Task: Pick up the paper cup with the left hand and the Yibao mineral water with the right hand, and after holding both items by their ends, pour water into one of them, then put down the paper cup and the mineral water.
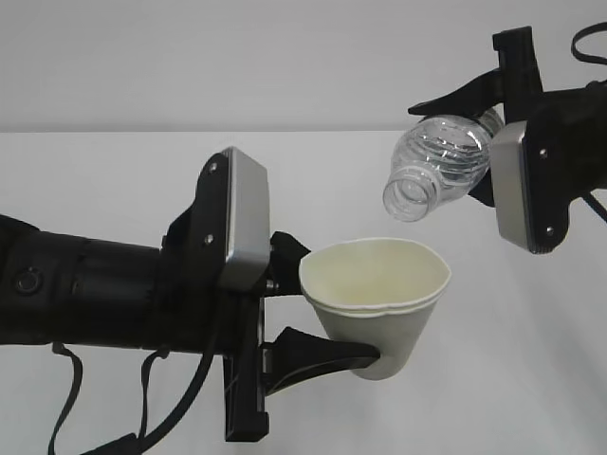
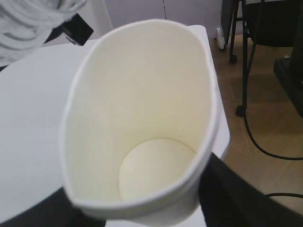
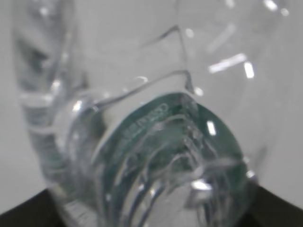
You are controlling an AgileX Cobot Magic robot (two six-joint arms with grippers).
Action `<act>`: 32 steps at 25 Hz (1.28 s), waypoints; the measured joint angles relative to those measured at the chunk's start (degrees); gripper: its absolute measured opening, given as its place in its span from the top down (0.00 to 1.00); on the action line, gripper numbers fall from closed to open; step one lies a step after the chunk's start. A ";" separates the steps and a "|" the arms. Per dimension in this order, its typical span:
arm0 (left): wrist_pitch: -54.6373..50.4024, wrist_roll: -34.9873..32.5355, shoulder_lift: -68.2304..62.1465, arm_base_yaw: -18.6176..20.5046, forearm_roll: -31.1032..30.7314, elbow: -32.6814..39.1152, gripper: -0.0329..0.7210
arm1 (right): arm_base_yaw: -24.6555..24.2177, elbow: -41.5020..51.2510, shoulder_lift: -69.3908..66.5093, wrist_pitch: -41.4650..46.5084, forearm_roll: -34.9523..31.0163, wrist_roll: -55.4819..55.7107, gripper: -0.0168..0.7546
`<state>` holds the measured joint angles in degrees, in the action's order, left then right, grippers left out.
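My left gripper [image 1: 327, 303] is shut on the white paper cup [image 1: 376, 303] and holds it upright above the table, squeezed oval. In the left wrist view the cup [image 2: 142, 132] fills the frame and its pale inside looks empty. My right gripper [image 1: 474, 137] is shut on the clear Yibao mineral water bottle [image 1: 436, 161], tilted with its open mouth pointing down-left just above the cup's rim. The bottle [image 3: 156, 142] fills the right wrist view, its green label showing through the plastic. No water stream shows.
The white table [image 1: 531, 360] lies under both arms. In the left wrist view the table's right edge [image 2: 222, 137] shows, with a wooden floor, black cables and chair legs [image 2: 244, 61] beyond it.
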<state>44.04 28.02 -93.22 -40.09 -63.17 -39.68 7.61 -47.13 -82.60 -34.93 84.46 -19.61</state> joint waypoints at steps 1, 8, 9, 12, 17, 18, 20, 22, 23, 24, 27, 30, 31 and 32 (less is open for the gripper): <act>0.26 0.14 0.00 0.00 -0.14 0.00 0.44 | 0.00 0.00 0.00 0.00 0.00 -0.09 0.39; 2.18 0.32 0.00 0.00 -0.26 0.00 0.44 | 0.00 0.00 0.00 -0.59 0.00 -0.35 0.39; 2.21 0.32 0.00 0.00 -0.35 0.00 0.45 | 0.00 0.00 0.00 -0.89 0.00 -0.35 0.39; 2.30 0.40 0.00 0.00 -0.35 0.00 0.45 | 0.00 0.00 0.00 -1.68 0.00 -0.35 0.39; 2.30 0.40 0.00 0.00 -0.35 0.00 0.45 | 0.13 0.00 0.00 -2.58 0.00 -0.48 0.39; 2.30 0.40 0.00 0.00 -0.35 0.00 0.45 | 0.40 0.00 0.00 -2.68 0.00 -0.48 0.39; 2.30 0.44 0.00 0.00 -0.35 0.00 0.45 | 1.34 0.00 0.00 -2.68 0.00 -0.48 0.39; 2.30 0.53 0.00 0.00 -0.35 0.00 0.45 | 2.14 0.00 0.00 -2.80 0.00 -0.48 0.39; 2.30 0.53 0.00 0.00 -0.35 0.00 0.45 | 2.55 0.00 0.00 -2.80 0.00 -0.48 0.39; 2.30 0.53 0.00 0.00 -0.35 0.00 0.46 | 2.83 0.00 0.00 -2.80 0.00 -0.48 0.39; 2.30 0.53 0.00 0.00 -0.47 0.00 0.46 | 3.09 0.00 0.00 -2.80 0.00 -0.48 0.39; 2.42 1.38 0.00 0.00 -1.36 0.00 0.46 | 3.09 0.00 0.00 -2.80 0.00 -0.48 0.39; 2.53 1.81 0.00 0.00 -2.33 0.00 0.46 | 3.09 0.00 0.00 -2.80 0.00 -0.48 0.39; 2.54 2.43 0.00 0.00 -3.22 0.00 0.46 | 3.09 0.00 0.00 -2.80 0.00 -0.48 0.39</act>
<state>46.58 30.45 -93.22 -40.09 -66.39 -39.68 10.70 -47.13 -82.60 -37.73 84.46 -20.09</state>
